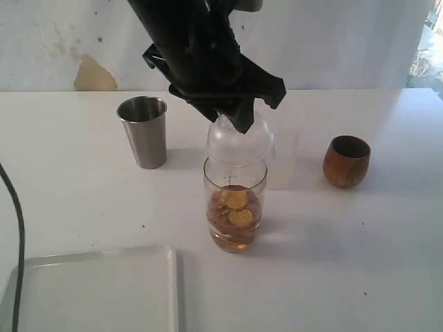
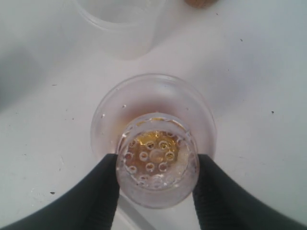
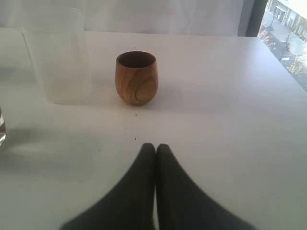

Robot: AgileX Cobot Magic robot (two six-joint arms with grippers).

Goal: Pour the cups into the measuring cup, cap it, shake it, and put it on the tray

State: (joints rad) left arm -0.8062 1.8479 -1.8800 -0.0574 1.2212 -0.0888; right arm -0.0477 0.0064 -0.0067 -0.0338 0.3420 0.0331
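- Tray point(image 1: 104, 297) lies at the near left of the table point(image 1: 360, 277) in the exterior view, close beside the measuring cup point(image 1: 235, 200). Carrying the cup there with a loose lid could spill it across the white surface.
- Measuring cup stands mid-table holding amber liquid point(image 1: 235, 238) and gold pieces point(image 1: 239, 207), and nothing braces it. My right fingers point(image 3: 144, 187) are pressed together, empty, facing the wooden cup point(image 3: 136, 77). If I push down off-centre, the measuring cup could tip or skid.
- Frosted cup point(image 1: 285, 155) stands just behind it, so a skid could knock that over.
- Cap point(image 1: 239, 142) is held just above the cup's mouth, not yet seated on it. Shaken half-on, it would likely pop off and leak.
- Strainer neck point(image 2: 157, 158) is what my left fingers point(image 2: 103, 191) are clamped on, from two sides. It looks smooth, so it may slip or twist, and its holes could let liquid out during shaking.
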